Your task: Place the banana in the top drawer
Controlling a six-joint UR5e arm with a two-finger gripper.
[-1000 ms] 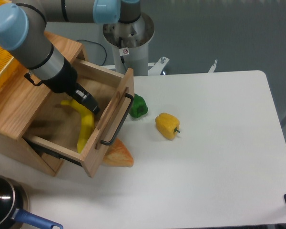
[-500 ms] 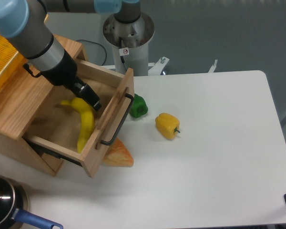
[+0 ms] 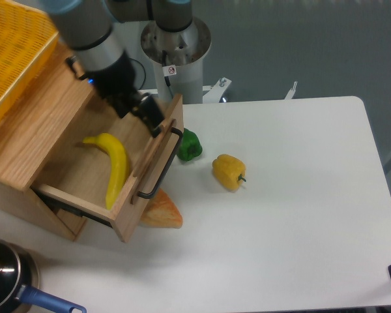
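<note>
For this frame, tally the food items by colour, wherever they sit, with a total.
Yellow: 2, the banana lying in the top drawer and the yellow bell pepper on the table.
Green: 1, the green pepper beside the drawer front.
Orange-tan: 1, the wedge-shaped piece under the drawer's front corner.
Total: 4

This looks like a robotics lab rather than a home kitchen. An industrial arm point(image 3: 94, 39) stands on a metal pedestal point(image 3: 176, 55) bolted behind a plain white counter point(image 3: 300, 215), with cabling trailing at its base. The bare grey floor point(image 3: 300, 45) and a staged set of what are probably toy foods, a green pepper point(image 3: 189, 145) and a yellow pepper point(image 3: 228, 171), fit a test setup.
</note>
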